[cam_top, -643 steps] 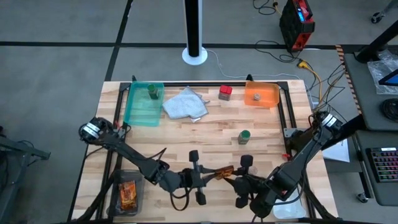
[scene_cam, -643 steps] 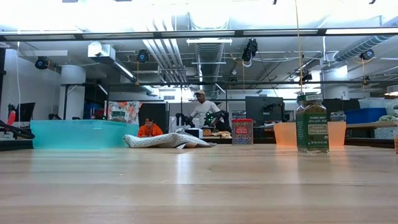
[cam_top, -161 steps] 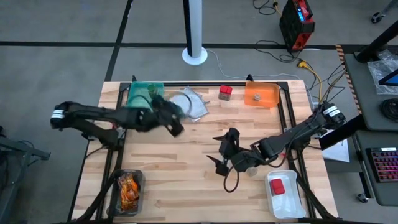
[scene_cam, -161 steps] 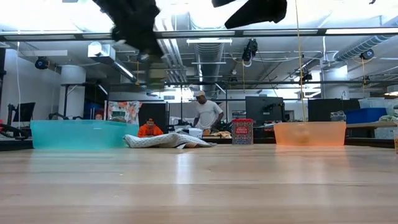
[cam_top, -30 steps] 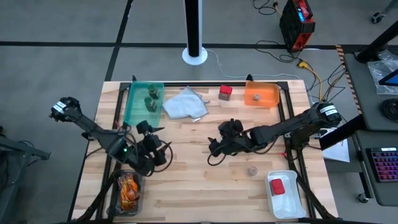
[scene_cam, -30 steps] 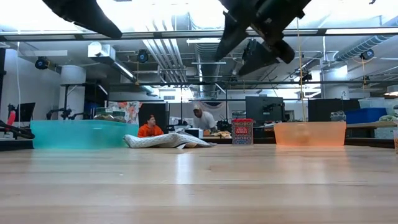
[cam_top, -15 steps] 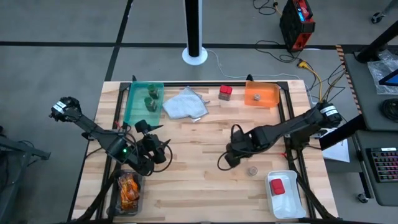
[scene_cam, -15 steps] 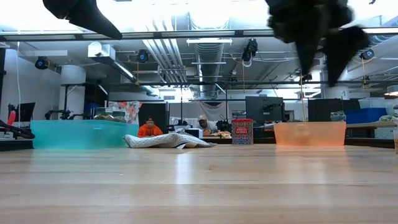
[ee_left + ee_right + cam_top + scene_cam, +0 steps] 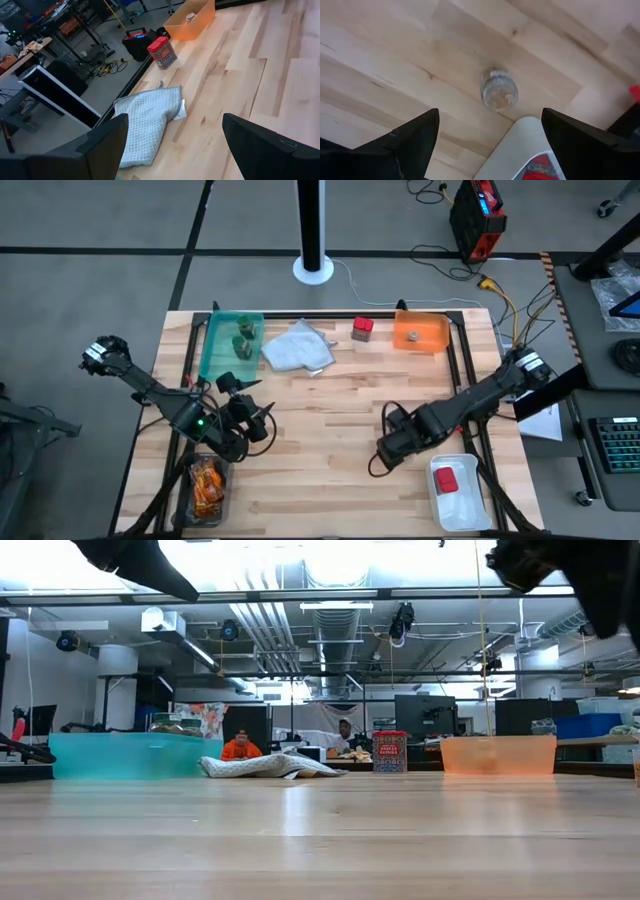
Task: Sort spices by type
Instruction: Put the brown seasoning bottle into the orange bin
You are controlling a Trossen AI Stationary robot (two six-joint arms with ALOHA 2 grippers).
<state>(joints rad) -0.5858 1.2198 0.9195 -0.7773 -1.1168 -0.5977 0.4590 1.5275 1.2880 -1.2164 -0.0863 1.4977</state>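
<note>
A tiny grey round jar point(image 9: 499, 90) stands upright on the bare wood. My right gripper point(image 9: 490, 112) hangs open above it, pointing down, with a finger on either side and clear of it. In the high view this gripper point(image 9: 397, 445) hides the jar. My left gripper point(image 9: 257, 416) waits open over the table's left half. Two green-capped jars point(image 9: 242, 338) stand in the teal tray point(image 9: 218, 360). A red box point(image 9: 362, 329) stands at the far edge, and another point(image 9: 446, 480) lies in the white tray point(image 9: 462, 510). Orange-brown packets point(image 9: 205, 485) fill a dark tray.
A pale grey cloth point(image 9: 298, 348) lies at the far edge between the teal tray and the red box. The orange tray point(image 9: 432, 338) at the far right holds a small jar point(image 9: 411, 336). The white tray's corner point(image 9: 517, 142) sits just beside the grey jar.
My right gripper has moved toward the table's near right, from the middle to a spot over the small grey jar. It has also tipped over from slanting to pointing straight down. Its fingers have stayed apart.
</note>
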